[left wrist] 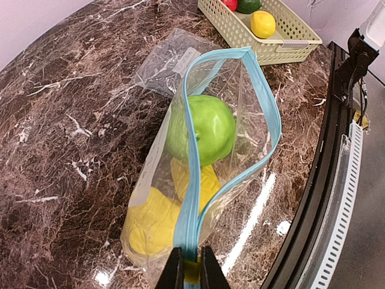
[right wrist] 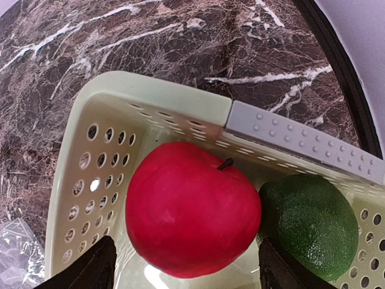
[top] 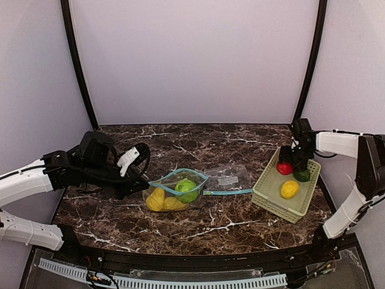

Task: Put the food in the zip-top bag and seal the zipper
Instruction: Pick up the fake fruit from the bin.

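Observation:
The clear zip-top bag (top: pixel 174 191) with a blue zipper (left wrist: pixel 194 180) stands open on the marble table. It holds a light green ball (left wrist: pixel 204 129) and yellow pieces (left wrist: pixel 150 220). My left gripper (left wrist: pixel 187 268) is shut on the bag's zipper end at its near corner; it also shows in the top view (top: pixel 143 182). My right gripper (right wrist: pixel 183 274) is open, its fingers on either side of the red ball (right wrist: pixel 192 208) in the basket. A dark green piece (right wrist: pixel 310 226) lies against the ball. A yellow piece (top: pixel 289 189) lies further along in the basket.
The pale green slatted basket (top: pixel 264 195) stands at the right of the table; its rim (right wrist: pixel 150 105) is just beyond the red ball. A second, flat clear bag (top: pixel 231 176) lies between the open bag and the basket. The table's black front edge (left wrist: pixel 313 198) is close by.

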`<state>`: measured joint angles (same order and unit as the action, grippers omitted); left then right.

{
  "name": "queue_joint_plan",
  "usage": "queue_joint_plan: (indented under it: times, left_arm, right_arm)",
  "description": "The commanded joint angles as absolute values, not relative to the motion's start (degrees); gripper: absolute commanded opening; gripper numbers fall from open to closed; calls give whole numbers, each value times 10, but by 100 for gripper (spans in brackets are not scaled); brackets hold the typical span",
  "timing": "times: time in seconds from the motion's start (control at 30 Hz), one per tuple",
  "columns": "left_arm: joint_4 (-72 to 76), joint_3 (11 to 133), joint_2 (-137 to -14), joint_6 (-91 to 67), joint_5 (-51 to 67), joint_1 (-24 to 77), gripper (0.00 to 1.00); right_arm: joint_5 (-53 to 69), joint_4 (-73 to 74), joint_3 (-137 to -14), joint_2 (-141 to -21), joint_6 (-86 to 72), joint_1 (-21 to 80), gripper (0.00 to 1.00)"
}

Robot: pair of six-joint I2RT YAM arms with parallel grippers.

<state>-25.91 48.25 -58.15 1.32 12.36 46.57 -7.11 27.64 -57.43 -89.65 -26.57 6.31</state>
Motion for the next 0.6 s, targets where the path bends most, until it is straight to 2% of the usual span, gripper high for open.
queue_joint_plan:
  times: [0.0, 0.27, 0.57]
  left_arm:
    - [-269, 475, -581, 13, 119, 468, 1]
    - [-271, 477, -586, 15, 124, 468, 1]
    - [-271, 476, -585, 15, 125, 468, 1]
  right_arm:
    - [-84, 263, -590, -917, -257, 58, 80]
    - [-98, 264, -596, -937, -256, 57, 81]
    - [-102, 260, -598, -944, -254, 56, 71]
